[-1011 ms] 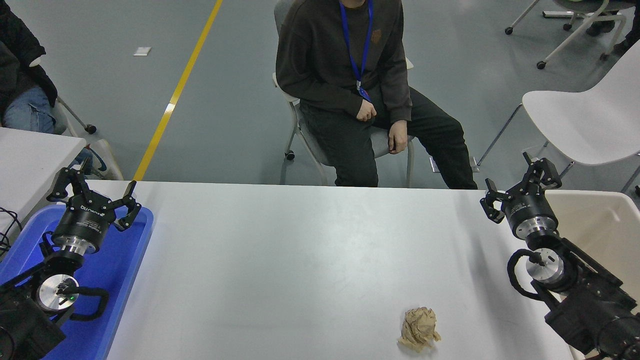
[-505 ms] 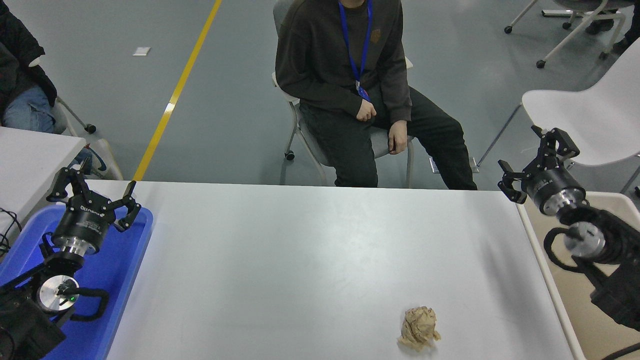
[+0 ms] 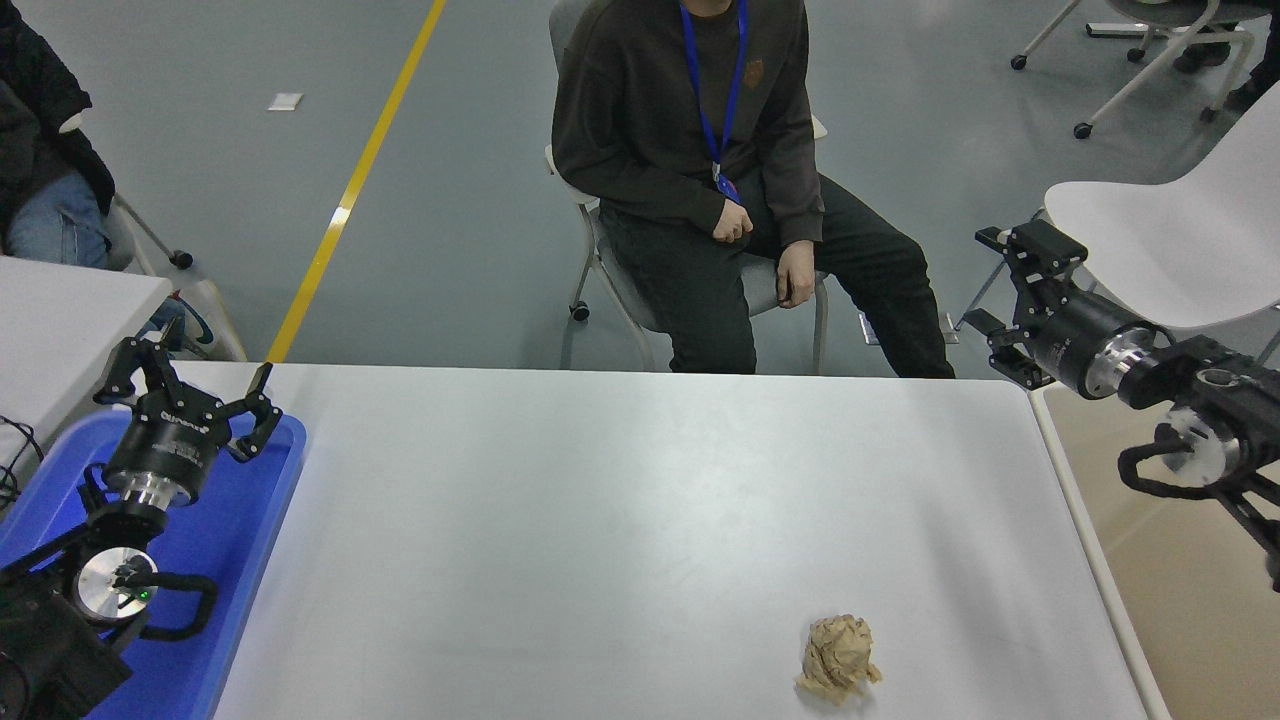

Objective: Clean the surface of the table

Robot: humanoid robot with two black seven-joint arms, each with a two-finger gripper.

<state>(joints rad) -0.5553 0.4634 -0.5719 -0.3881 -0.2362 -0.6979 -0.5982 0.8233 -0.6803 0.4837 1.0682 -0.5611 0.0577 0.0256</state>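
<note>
The table surface (image 3: 600,500) is a wide white-grey top across the middle of the head view. A crumpled tan paper ball (image 3: 838,657) lies on it near the front edge, right of centre. My right gripper (image 3: 990,285) is open and empty, raised at the table's far right corner and pointing left, well away from the ball. My left gripper (image 3: 190,372) is open and empty, parked over the blue tray (image 3: 255,520) at the lower left.
A beige bin (image 3: 1170,570) stands against the table's right side, under my right arm. A person (image 3: 700,180) sits on a chair beyond the far edge. A white chair (image 3: 1170,240) stands at the right. A smaller white table (image 3: 60,320) shows at the left.
My right arm has lifted and shifted slightly, and the gripper has turned to point left. The paper ball and left arm have not moved.
</note>
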